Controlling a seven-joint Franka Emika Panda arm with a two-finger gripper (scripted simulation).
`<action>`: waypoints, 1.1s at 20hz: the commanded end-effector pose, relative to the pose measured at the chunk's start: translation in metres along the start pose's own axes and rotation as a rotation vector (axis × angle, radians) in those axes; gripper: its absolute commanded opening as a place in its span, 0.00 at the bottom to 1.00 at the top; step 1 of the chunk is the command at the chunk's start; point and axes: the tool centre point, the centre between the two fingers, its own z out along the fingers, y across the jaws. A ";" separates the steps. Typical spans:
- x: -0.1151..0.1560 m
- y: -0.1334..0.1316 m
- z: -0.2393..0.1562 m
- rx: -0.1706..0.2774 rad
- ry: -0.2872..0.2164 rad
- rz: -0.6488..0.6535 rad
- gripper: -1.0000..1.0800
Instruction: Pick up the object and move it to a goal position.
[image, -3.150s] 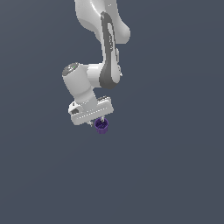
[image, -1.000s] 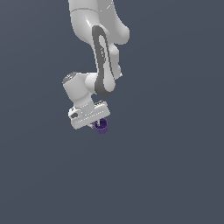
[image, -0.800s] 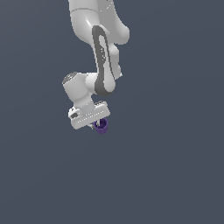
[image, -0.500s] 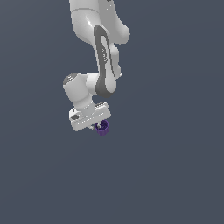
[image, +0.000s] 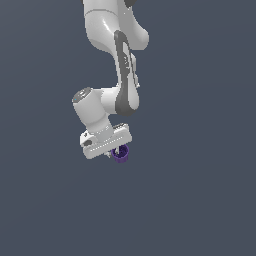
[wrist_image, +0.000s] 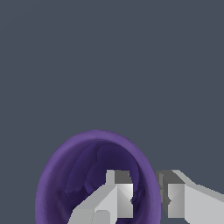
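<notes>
Gripper (wrist_image: 145, 202): clenched on the wall of the purple cup (wrist_image: 65, 175), one finger (wrist_image: 114, 199) inside the hollow, the other outside against the rim.
Purple cup: open mouth faces the wrist camera; in the exterior view the cup (image: 120, 154) hangs just under the white gripper (image: 116, 151), pinched at its edge.
Arm (image: 117, 60): white, reaching down from above.
Background: plain dark grey-blue all round.
</notes>
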 end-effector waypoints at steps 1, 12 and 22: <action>0.020 -0.002 0.000 -0.001 0.001 -0.001 0.00; 0.083 -0.007 0.004 -0.001 0.001 -0.001 0.00; 0.101 -0.008 0.005 0.001 0.003 0.000 0.00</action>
